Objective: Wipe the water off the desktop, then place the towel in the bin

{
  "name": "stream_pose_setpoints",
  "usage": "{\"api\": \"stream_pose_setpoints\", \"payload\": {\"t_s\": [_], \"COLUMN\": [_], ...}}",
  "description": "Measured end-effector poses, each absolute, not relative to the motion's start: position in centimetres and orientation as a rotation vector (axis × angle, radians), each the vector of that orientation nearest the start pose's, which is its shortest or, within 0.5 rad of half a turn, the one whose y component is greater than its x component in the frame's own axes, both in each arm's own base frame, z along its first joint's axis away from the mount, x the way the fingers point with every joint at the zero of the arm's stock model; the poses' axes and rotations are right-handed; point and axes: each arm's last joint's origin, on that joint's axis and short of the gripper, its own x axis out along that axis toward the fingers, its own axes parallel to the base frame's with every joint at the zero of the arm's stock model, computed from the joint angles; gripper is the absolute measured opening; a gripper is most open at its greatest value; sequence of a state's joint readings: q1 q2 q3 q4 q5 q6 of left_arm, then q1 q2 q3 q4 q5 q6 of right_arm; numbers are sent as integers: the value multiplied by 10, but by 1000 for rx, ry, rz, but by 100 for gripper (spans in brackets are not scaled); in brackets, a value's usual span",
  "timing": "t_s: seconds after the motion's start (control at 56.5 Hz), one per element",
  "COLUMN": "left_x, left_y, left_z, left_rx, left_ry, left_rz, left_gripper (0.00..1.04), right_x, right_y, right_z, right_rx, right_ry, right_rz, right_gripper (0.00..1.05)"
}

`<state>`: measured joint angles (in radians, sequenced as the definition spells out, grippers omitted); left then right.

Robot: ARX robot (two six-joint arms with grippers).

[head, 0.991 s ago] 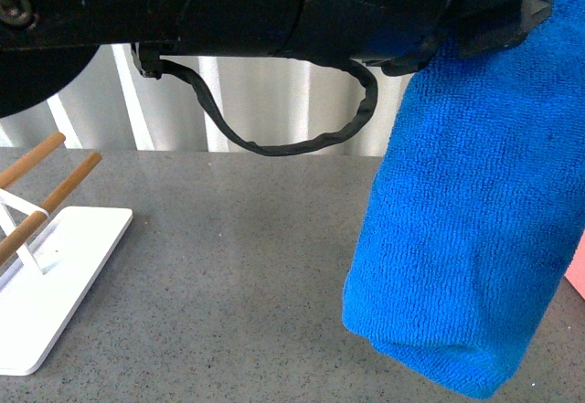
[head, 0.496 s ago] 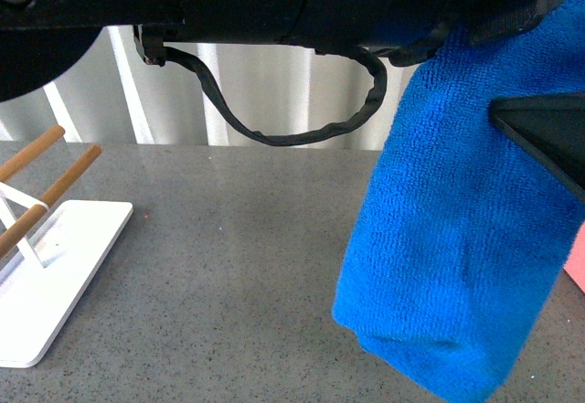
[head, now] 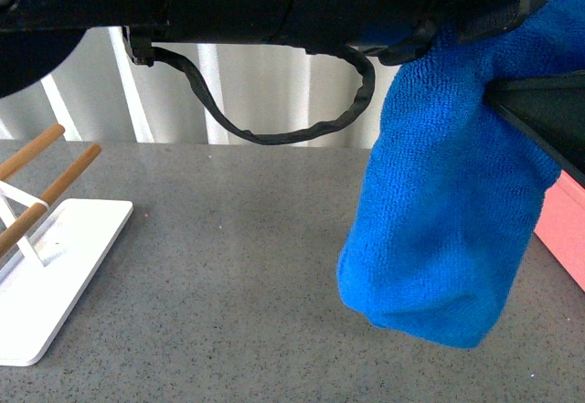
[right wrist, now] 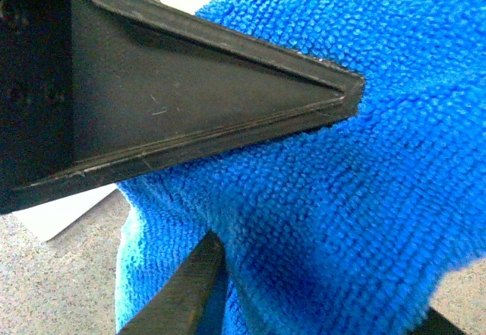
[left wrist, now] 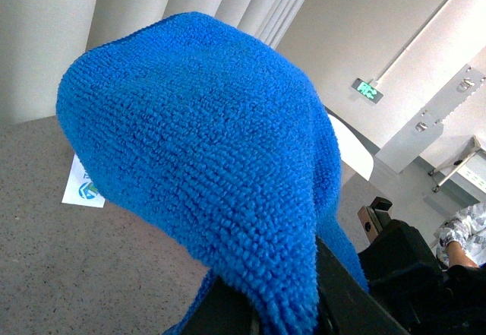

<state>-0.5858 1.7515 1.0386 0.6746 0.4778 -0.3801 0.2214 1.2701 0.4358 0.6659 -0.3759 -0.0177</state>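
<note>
The towel (head: 439, 220) has risen a little since half a second ago, and my right gripper (right wrist: 285, 168) has come further in from the right. Its jaws stand wide, with cloth between them. My left gripper (head: 498, 5) pinches the towel's top, so it hangs over the desktop (head: 228, 266) at the right, beside the bin (head: 562, 229).

Plain bright blue towel (head: 439, 229); dark grey, finely speckled desktop (head: 228, 266); salmon-pink bin (head: 569, 234); white tray (head: 64, 266) with tan wooden rods (head: 69, 177)
</note>
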Motion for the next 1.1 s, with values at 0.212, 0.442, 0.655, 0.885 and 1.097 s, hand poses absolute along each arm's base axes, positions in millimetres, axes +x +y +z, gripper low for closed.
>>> {"api": "stream_pose_setpoints", "payload": {"t_s": [0.212,0.442,0.655,0.885,1.097], "left_x": [315,318,329,374,395], "left_y": [-221,-216,-200,-138,-76], "left_z": [245,244,242,244,213], "left_rx": [-347,-357,-359,-339,-311], "left_ry": [246,260,297,303,371], "left_rz": [-1031,-1010,-947,-722,-557], "left_gripper": [6,6,39,86,98], "right_x": [236,235,236,236,238], "right_y": [63,60,57,51,44], "right_z": [199,201,202,204,205], "right_rx": [-4,-5,-2,5,14], "right_ry": [162,157,154,144,139], "right_rz": [599,594,573,538,517], "right_gripper": [4,4,4,4,4]}}
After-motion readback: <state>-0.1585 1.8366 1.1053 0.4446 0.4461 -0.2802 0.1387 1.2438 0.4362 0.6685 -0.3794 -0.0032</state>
